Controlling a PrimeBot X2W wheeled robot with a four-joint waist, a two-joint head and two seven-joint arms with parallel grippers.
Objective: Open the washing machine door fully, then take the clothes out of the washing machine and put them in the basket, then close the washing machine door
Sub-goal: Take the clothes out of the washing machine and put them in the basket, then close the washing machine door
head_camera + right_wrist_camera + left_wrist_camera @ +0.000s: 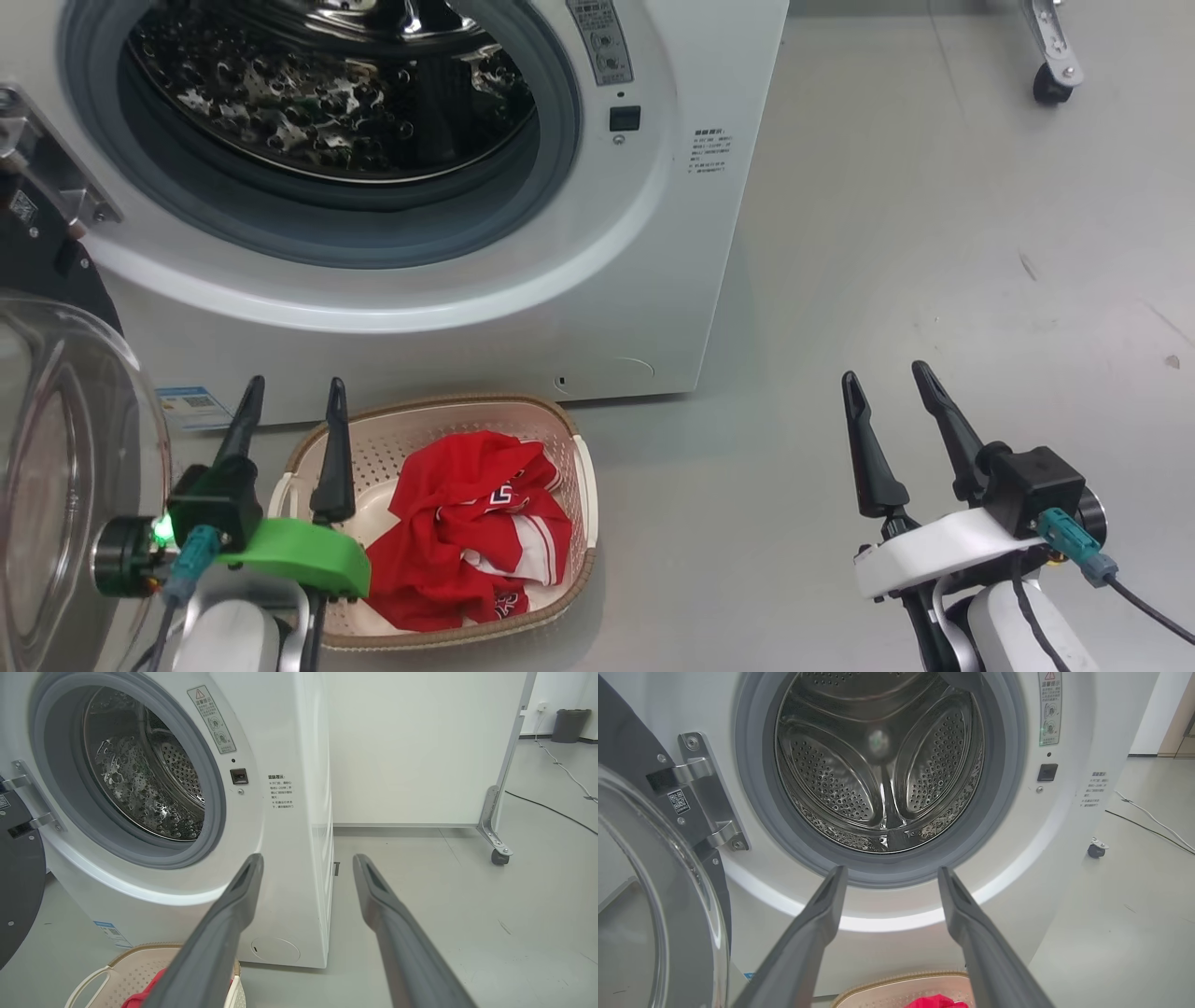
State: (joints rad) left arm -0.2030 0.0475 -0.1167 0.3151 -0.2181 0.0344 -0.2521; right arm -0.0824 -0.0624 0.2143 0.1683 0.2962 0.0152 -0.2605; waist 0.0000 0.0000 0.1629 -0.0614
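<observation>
- The clothes point(467, 532) lie bunched in the basket point(439, 415), a red heap with white stripes. The heap has no clear long axis.
- The basket sits on the floor just in front of the washer point(579, 280), below the opening. Its long axis runs left to right, along the washer's front.
- The drum point(878, 765) looks bare, with no red in it, so I judge the unloading done and closing the door to be the step in hand.
- The door point(56, 467) hangs wide open on the hinge point(705, 793) at the opening's left. It is round, and its glass bowl bulges toward the left gripper.
- The left gripper point(295, 383) is spread and empty over the basket's left rim, just beside the door, with its fingers pointing at the washer.
- The right gripper point(885, 373) is spread and empty over bare floor, well apart from the washer.
- The next move likely falls to the left arm: get behind the door's outer face or rim and sweep it rightward to the latch, keeping clear of the basket.
</observation>
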